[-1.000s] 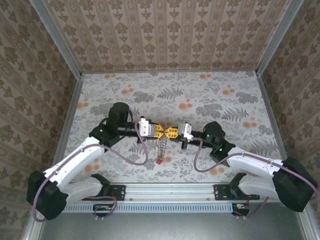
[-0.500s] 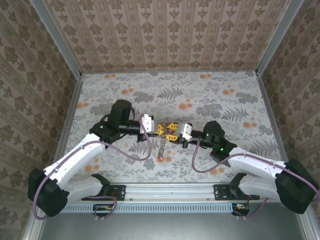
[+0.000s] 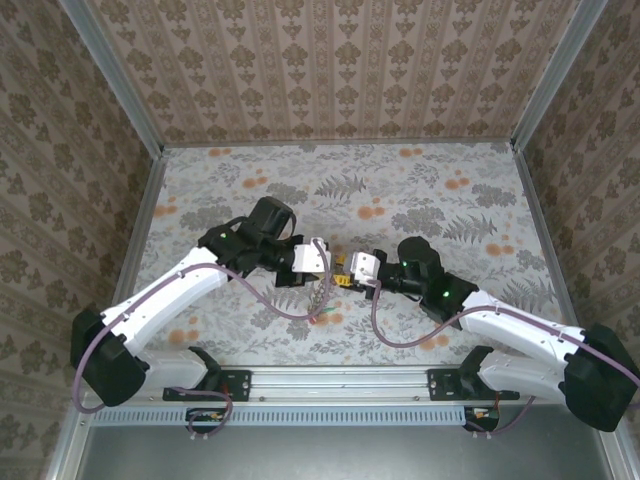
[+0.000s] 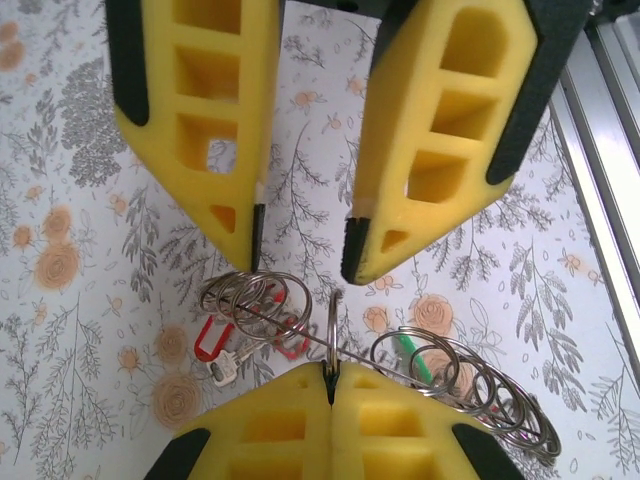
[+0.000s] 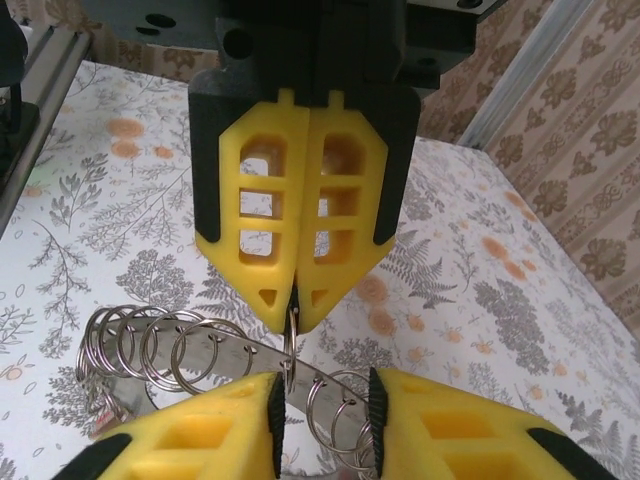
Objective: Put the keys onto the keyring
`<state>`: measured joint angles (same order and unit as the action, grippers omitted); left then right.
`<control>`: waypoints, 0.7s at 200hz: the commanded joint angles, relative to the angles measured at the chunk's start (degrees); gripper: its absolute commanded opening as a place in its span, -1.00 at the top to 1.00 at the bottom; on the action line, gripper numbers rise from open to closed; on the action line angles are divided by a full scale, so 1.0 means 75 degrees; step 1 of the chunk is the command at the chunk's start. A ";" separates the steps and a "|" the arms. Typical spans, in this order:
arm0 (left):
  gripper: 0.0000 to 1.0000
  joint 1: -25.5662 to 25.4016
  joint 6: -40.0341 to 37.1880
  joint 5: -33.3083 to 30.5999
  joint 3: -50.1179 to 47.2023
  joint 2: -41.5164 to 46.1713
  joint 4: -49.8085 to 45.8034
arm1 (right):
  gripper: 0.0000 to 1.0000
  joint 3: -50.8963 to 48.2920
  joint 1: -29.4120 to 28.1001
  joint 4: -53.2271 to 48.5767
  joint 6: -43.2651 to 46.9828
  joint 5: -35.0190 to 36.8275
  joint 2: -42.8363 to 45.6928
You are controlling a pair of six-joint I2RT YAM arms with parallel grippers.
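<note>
A floral tablecloth point(image 3: 400, 190) is covering the table, showing grey ferns and orange blossoms on white. Damask wallpaper in beige and brown is lining the back wall point(image 3: 340, 70), the left wall point(image 3: 50, 200) and the right wall point(image 3: 600, 200). Two aluminium posts point(image 3: 110, 75) point(image 3: 560, 70) are running along the back corners. A metal rail point(image 3: 340, 378) is lying across the near table edge, with a perforated strip point(image 3: 340, 415) just below it. The left wrist view is catching the same cloth point(image 4: 80, 250) and the rail point(image 4: 600, 150) at right. The right wrist view is showing the cloth point(image 5: 450, 270), a post point(image 5: 520, 90) and wallpaper point(image 5: 590, 130) behind.
</note>
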<state>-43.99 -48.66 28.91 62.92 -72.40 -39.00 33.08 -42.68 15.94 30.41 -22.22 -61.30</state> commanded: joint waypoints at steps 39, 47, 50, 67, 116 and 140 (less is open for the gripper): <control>1.00 -0.0086 -0.0238 -0.0070 0.0422 0.0022 -0.0367 | 0.44 0.0207 -0.0205 -0.0086 -0.0120 -0.0075 -0.0272; 1.00 -0.0077 -0.0238 -0.0040 0.0427 0.0020 -0.0375 | 0.43 0.0207 -0.0231 -0.0028 -0.0158 -0.0063 -0.0321; 1.00 -0.0084 -0.0238 -0.0035 0.0436 0.0029 -0.0371 | 0.44 0.0209 -0.0228 -0.0018 -0.0184 -0.0061 -0.0348; 1.00 -0.0082 -0.0238 -0.0017 0.0451 0.0016 -0.0354 | 0.43 0.0221 -0.0264 0.0100 -0.0299 -0.0019 -0.0479; 1.00 -0.0085 -0.0132 0.0182 0.0393 -0.0009 -0.0099 | 0.66 0.0221 -0.0267 0.0678 -0.0675 -0.0158 -0.0768; 1.00 -0.0077 -0.0165 0.0172 0.0448 -0.0072 -0.0213 | 0.59 0.0076 -0.0265 0.1042 -0.0853 -0.0135 -0.0691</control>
<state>-44.23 -49.34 28.10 63.94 -72.40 -40.75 33.32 -44.31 18.70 26.46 -22.39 -66.74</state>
